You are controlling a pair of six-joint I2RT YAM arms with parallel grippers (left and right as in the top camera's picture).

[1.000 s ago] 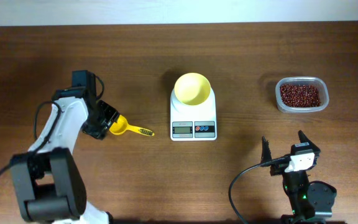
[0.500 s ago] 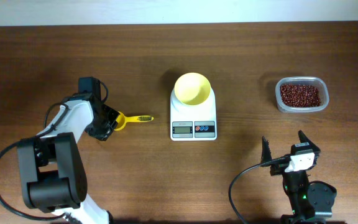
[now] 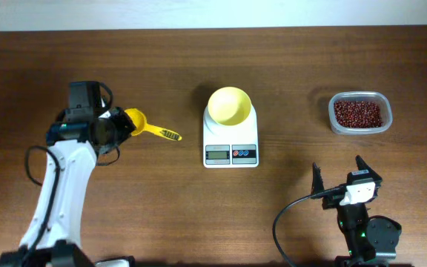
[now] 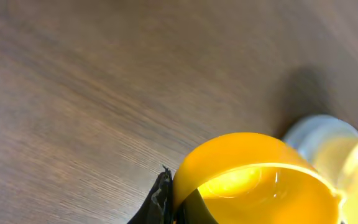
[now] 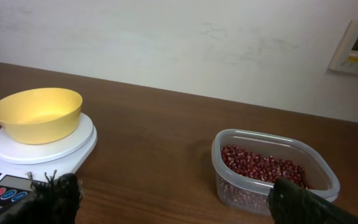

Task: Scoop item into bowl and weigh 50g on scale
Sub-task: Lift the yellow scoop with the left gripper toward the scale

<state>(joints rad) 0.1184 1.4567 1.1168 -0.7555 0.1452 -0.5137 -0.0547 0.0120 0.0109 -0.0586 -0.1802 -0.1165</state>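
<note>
The left hand [image 3: 123, 124] has just clamped shut on the cup of the orange scoop [image 3: 145, 127], at 9 o'clock from the scale [image 3: 230, 144], and begun moving it, so the tool is secured but scooping is yet to start (the yellow bowl [image 3: 229, 105] on the scale sits empty). The beans [image 3: 358, 113] wait in their tub [image 3: 331, 119] at 2 o'clock; the right hand [image 3: 338, 176] hangs wide open at 5 o'clock. No writing is readable.
</note>
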